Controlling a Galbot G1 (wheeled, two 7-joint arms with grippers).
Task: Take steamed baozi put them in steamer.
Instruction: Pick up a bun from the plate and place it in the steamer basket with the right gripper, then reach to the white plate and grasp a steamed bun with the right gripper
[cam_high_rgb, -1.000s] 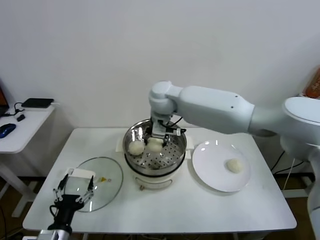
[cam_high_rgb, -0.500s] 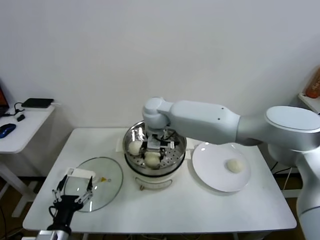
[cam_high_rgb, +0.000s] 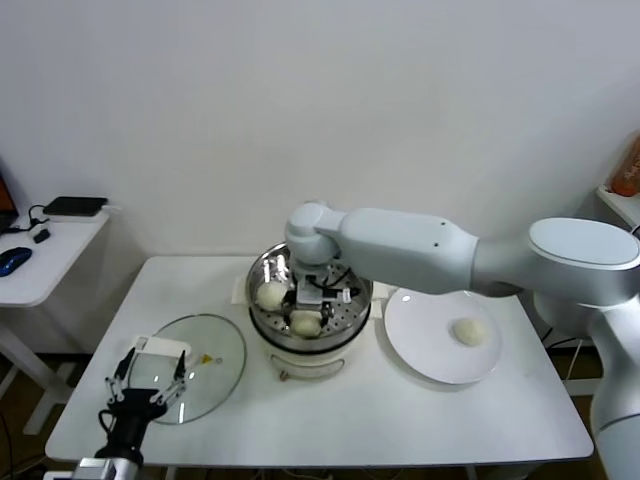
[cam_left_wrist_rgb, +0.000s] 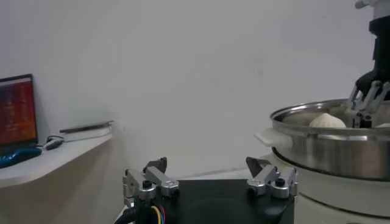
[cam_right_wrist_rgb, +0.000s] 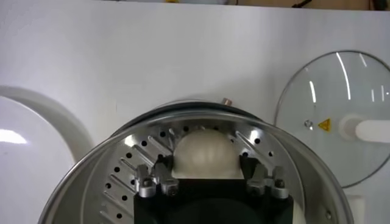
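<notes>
The right pincer (cam_high_rgb: 308, 305) hangs inside the round, shiny stainless-steel steamer pot (cam_high_rgb: 262, 268) at centre frame in the head view, its fingers spread to either side of a small, smooth, off-white dough bun (cam_right_wrist_rgb: 201, 153). In the right wrist view that bun sits on the perforated basket floor with no visible space between it and either finger, though the grip looks let go or very nearly so. The step in hand is setting this bun down at the near side of the pot. A second off-white bun (cam_high_rgb: 270, 295) lies just beside it to the left, and a third is partly hidden under the wrist.

Next, the arm likely needs to lift straight up clear of the rim without nudging the buns, then swing right to the flat white round plate (cam_high_rgb: 412, 340), where the last off-white bun (cam_high_rgb: 468, 331) waits.

The left pincer (cam_high_rgb: 148, 388) idles at lower left, fingers apart and holding nothing, over the round glass lid (cam_high_rgb: 215, 352) lying on the white surface (cam_high_rgb: 400, 420).
</notes>
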